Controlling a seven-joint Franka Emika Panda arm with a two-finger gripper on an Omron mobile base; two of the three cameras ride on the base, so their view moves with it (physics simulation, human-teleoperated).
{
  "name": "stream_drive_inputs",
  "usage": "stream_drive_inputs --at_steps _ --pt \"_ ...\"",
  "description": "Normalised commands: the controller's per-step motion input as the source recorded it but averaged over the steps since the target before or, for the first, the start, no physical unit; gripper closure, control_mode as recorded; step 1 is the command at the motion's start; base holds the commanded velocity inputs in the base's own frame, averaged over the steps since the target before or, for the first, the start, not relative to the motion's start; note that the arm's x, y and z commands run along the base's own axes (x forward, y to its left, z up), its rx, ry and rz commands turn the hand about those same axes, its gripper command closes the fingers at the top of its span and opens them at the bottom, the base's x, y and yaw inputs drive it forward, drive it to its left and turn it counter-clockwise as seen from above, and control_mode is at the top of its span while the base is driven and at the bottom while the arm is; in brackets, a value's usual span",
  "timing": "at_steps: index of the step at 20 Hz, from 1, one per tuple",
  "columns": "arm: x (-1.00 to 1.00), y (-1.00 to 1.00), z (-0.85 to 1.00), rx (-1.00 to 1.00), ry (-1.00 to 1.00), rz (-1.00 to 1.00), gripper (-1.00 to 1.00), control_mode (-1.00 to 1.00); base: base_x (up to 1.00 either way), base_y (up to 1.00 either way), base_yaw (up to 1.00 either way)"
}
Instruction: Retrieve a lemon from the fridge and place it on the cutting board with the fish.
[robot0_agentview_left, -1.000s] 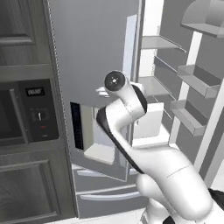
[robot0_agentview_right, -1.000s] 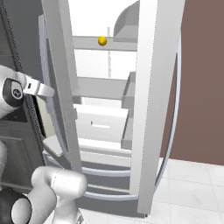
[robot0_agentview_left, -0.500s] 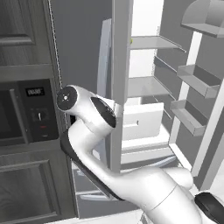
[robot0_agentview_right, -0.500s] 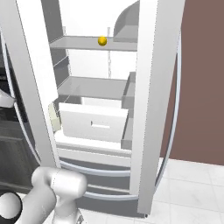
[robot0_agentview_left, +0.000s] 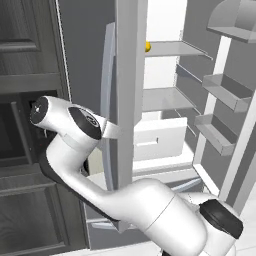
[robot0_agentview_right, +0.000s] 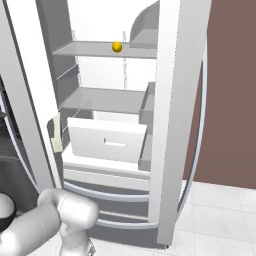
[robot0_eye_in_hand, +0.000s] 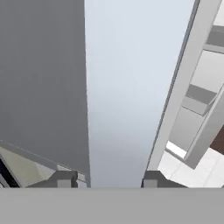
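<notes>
Dark cabinetry fills the left of the left base view; beside it the fridge (robot0_agentview_left: 165, 100) stands with both doors open, white shelves and a drawer exposed. Lemon (robot0_agentview_left: 147, 46) sits on the upper shelf, half hidden behind the left door's edge. Arm bends toward that door.

Right base view: lemon (robot0_agentview_right: 117, 47) rests on the top shelf, well above the drawer.

Hand view: gripper (robot0_eye_in_hand: 107, 180) fingertips stand on either side of the door's pale handle, close against it; whether they clamp it, cannot tell.
</notes>
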Motion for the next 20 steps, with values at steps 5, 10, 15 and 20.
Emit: stream_drive_inputs --at_steps 5,10,15,20 --pt "0.0 0.22 0.0 0.0 0.0 -0.05 -1.0 -1.0 0.0 0.0 0.0" --pt "0.0 0.07 -0.17 0.0 0.0 -0.01 -1.0 -1.0 0.0 0.0 0.0" --pt "-0.25 0.0 -0.59 -0.01 0.0 0.0 -1.0 -1.0 0.0 0.0 0.0" --pt "-0.97 -0.71 -0.27 -0.01 0.0 0.0 -1.0 -1.0 0.0 0.0 0.0"
